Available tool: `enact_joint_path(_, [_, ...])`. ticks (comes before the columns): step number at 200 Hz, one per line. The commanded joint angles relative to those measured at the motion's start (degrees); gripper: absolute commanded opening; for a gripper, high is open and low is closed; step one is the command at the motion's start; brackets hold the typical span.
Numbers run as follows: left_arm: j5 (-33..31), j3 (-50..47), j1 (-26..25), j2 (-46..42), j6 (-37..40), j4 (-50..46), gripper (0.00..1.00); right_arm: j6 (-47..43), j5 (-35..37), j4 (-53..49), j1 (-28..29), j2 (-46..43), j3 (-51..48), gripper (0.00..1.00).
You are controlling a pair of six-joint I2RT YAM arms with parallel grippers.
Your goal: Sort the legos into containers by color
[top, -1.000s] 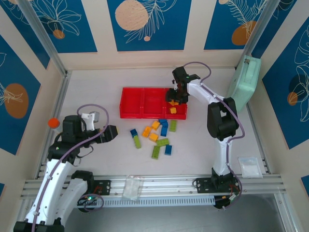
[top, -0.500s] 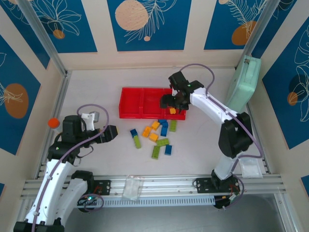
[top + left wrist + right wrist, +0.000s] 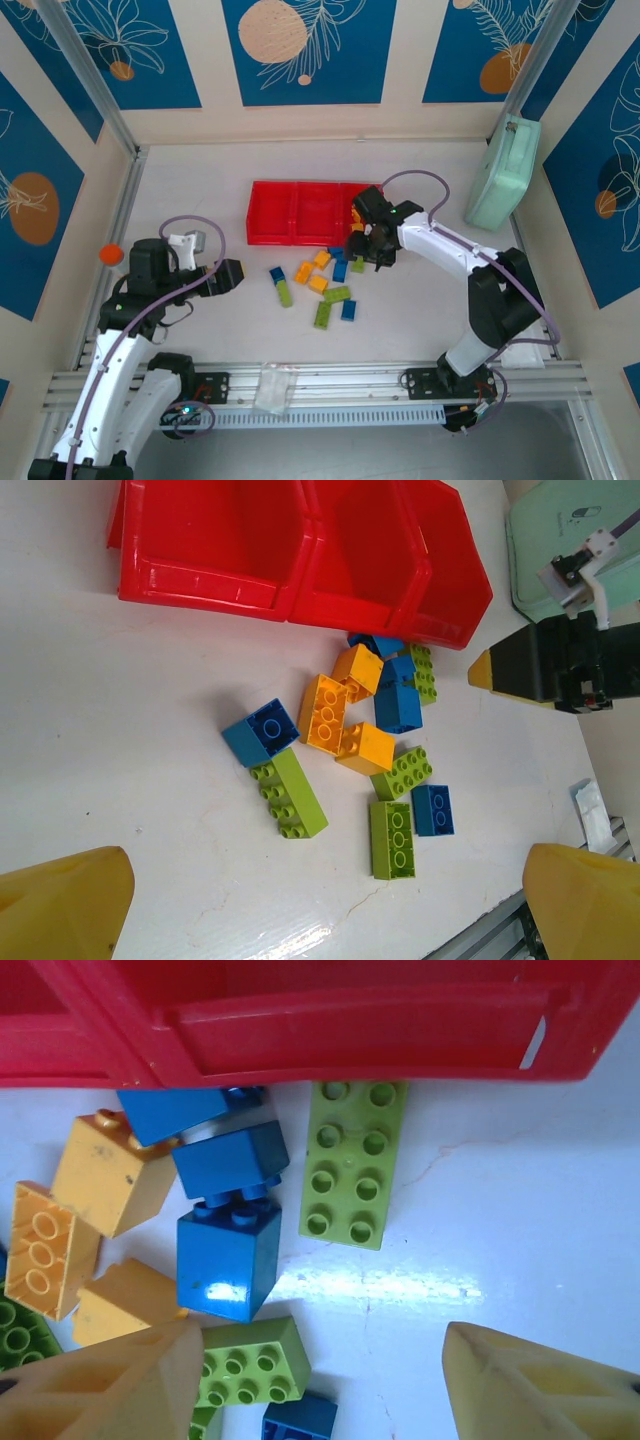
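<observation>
Right pincer (image 3: 320, 1385), half open and empty, hovers over tightly packed bricks (image 3: 228, 1260); closing risks grabbing two colours.

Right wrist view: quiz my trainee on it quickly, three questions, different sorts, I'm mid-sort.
1. True or false: the long lime green plastic brick lies inside the red plastic bin tray.
2. Between the right gripper's fingers is: A) a blue brick, B) a yellow-orange brick, C) nothing.
3. What colour is the plastic brick nearest that long brick's left side?
Key: 1 false; 2 C; 3 blue.
</observation>
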Motion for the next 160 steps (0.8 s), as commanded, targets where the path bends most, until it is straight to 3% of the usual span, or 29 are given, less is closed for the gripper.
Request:
enact_joint_path(1, [1.18,-0.22,-0.36,-0.7,0.17,0.67,0.99,1.12,-0.77,3.18,0.35,2.59,-0.06,0.63])
enact_joint_path(79, [0.85,-0.18,-0.38,-0.63,0.2,0.58,0.99,0.6,3.17,3.88,0.24,11.82,2.31,0.58])
enact_joint_path(160, [0.78,-0.26,-0.39,-0.65,0.26,0.58,0.99,-0.87,7.33,3.34,0.16,14.36,1.86,0.51])
